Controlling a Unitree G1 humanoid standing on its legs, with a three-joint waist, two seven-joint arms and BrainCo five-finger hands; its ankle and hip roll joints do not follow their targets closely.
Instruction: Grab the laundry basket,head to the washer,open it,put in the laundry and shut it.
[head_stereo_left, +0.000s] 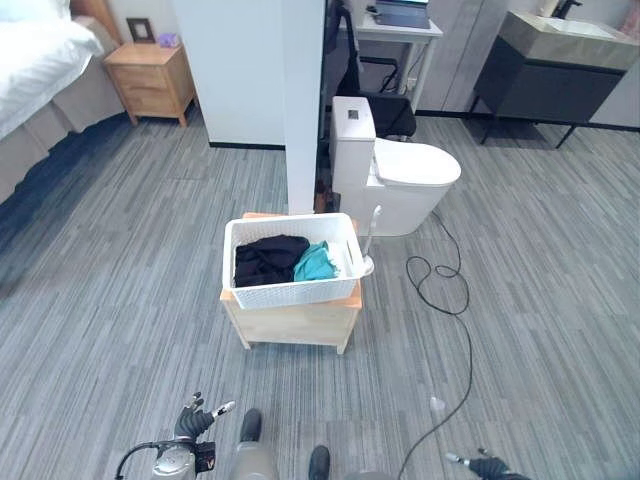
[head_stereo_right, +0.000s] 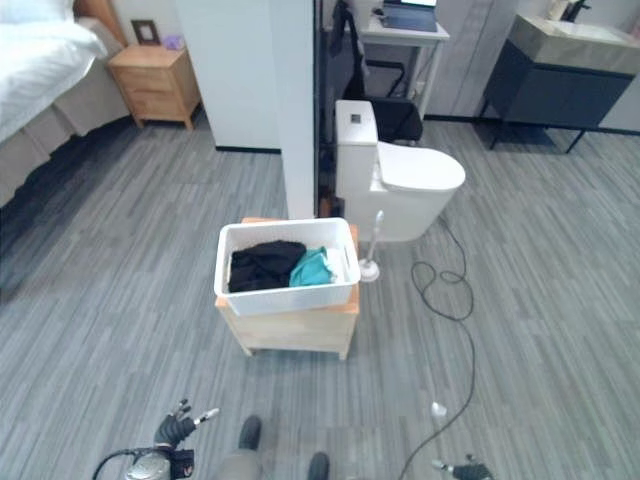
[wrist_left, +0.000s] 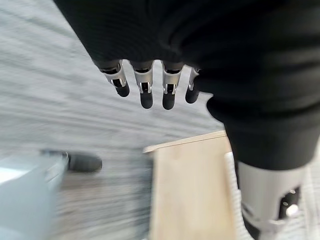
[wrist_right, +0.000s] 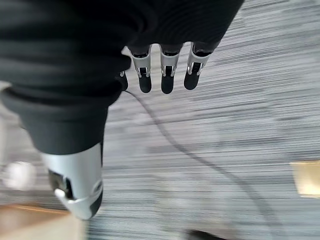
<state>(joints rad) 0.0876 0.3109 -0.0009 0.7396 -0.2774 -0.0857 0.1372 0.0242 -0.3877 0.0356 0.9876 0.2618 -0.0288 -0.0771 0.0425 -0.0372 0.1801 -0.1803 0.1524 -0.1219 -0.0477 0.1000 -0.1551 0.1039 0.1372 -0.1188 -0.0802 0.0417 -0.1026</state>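
White laundry basket (head_stereo_left: 291, 262) on small wooden stand (head_stereo_left: 293, 322), holding black clothes (head_stereo_left: 268, 258), teal garment (head_stereo_left: 316, 263) and white piece. Well ahead of both hands, untouched. Left robot hand (head_stereo_left: 198, 417) low at near left, fingers straight and relaxed, empty. Right robot hand (wrist_right: 162, 75) low at near right, fingers straight, empty. Toilet (head_stereo_left: 395, 170) behind basket. No readable writing.

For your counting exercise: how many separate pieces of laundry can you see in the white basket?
3: black clothing filling the left and middle of the laundry basket, a teal piece at its right, and a white piece at the far right. More may lie hidden underneath.
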